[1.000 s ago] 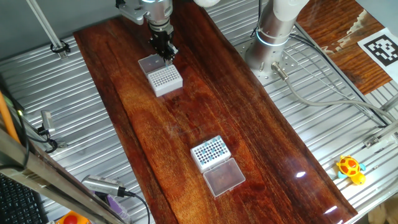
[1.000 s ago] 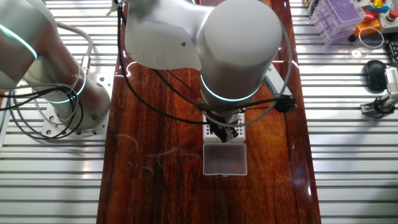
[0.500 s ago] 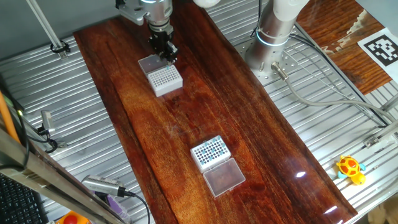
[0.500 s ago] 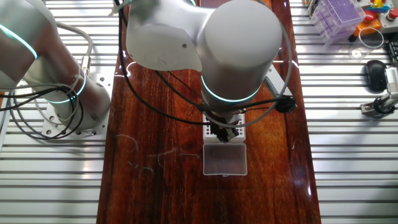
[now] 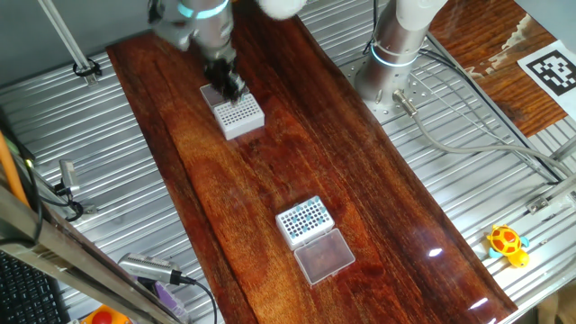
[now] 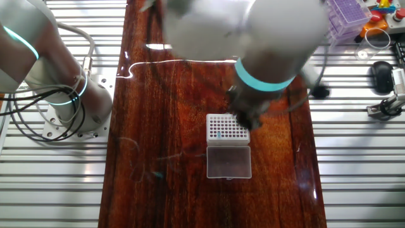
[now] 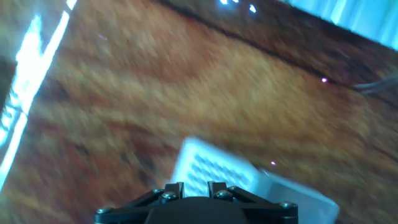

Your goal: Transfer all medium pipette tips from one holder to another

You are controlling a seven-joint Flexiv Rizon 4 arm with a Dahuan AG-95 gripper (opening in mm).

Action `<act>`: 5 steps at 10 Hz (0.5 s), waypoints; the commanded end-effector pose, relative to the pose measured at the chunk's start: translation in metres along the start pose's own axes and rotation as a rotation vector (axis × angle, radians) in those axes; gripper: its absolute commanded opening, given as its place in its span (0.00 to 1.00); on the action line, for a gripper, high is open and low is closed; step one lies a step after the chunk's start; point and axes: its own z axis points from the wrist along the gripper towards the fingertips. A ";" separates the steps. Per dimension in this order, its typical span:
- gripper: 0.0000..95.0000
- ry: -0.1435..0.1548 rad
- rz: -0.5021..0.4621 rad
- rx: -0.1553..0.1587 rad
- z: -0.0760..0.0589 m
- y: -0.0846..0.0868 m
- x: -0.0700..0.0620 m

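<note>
Although motion blur smeared the arm, the gripper hung over the white tip holder in the upper left of one fixed view; whether its jaws were spread or closed could not be told. Most medium pipette tips sat in the second holder at lower centre. They looked light, stiff and slippery, best pinched near the wider top. No readable writing showed.

Glossy dark wood board on ribbed metal table
</note>
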 end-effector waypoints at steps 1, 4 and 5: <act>0.20 0.002 0.126 0.007 -0.003 0.063 -0.053; 0.20 0.004 0.212 0.010 -0.006 0.134 -0.080; 0.20 0.007 0.217 0.011 -0.006 0.144 -0.081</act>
